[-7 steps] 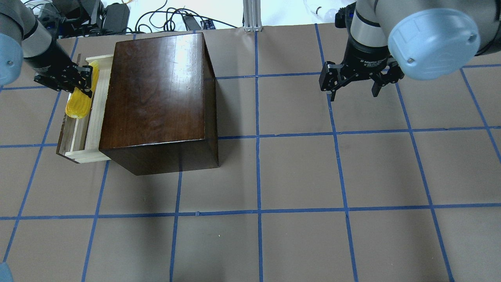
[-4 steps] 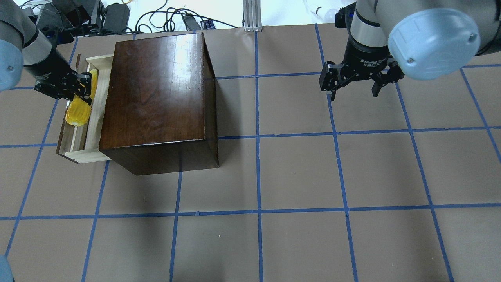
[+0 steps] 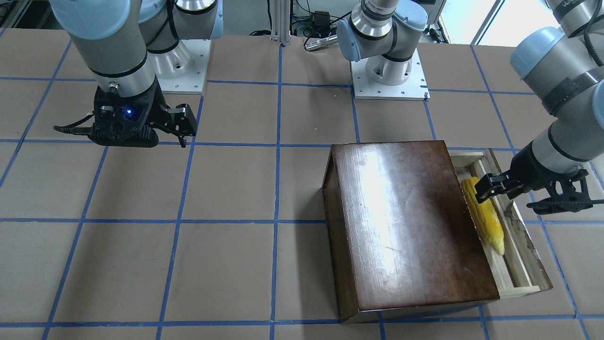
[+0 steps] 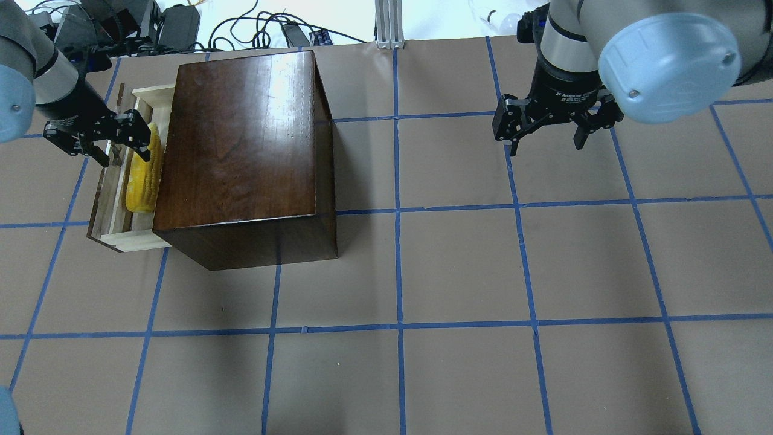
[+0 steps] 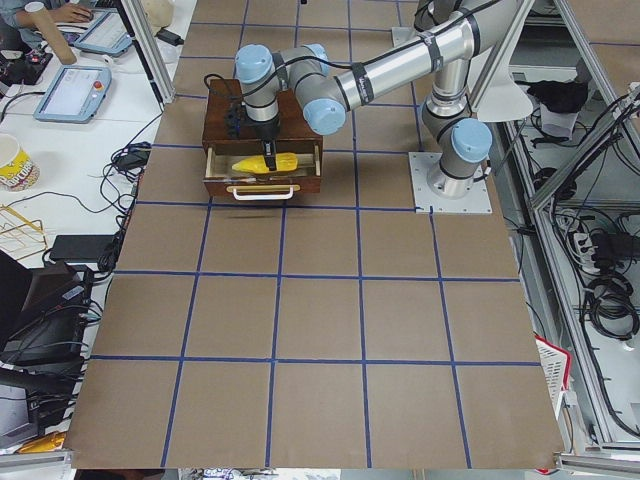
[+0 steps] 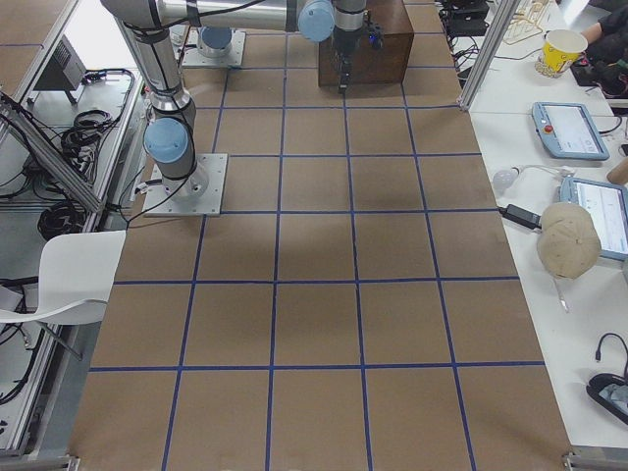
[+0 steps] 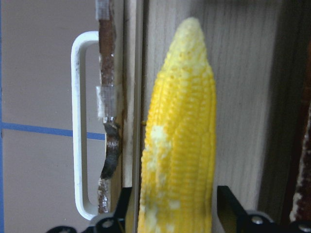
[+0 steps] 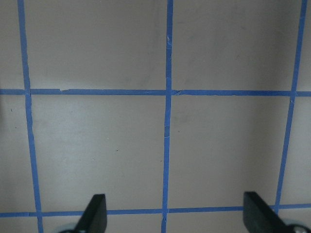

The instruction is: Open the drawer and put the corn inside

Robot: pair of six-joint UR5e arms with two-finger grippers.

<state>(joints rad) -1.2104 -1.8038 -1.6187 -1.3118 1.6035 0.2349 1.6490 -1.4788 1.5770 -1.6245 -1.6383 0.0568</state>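
one corn (image 4: 144, 178) lies along the pale tray of the open drawer (image 4: 134, 240), tucked beside the dark box (image 4: 241, 139). left gripper (image 4: 128, 148) hangs over its thick end, fingers spread either side. farther off, right gripper (image 4: 546, 136) hovers over the table (image 4: 459, 266), also spread wide.

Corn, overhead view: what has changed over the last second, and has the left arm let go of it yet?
Yes. The left gripper opened its fingers and released the corn, which went from over the front edge of the drawer toward the box and now lies in the tray. The gripper hovers open above it. The box, the drawer and the open right gripper are where they were.
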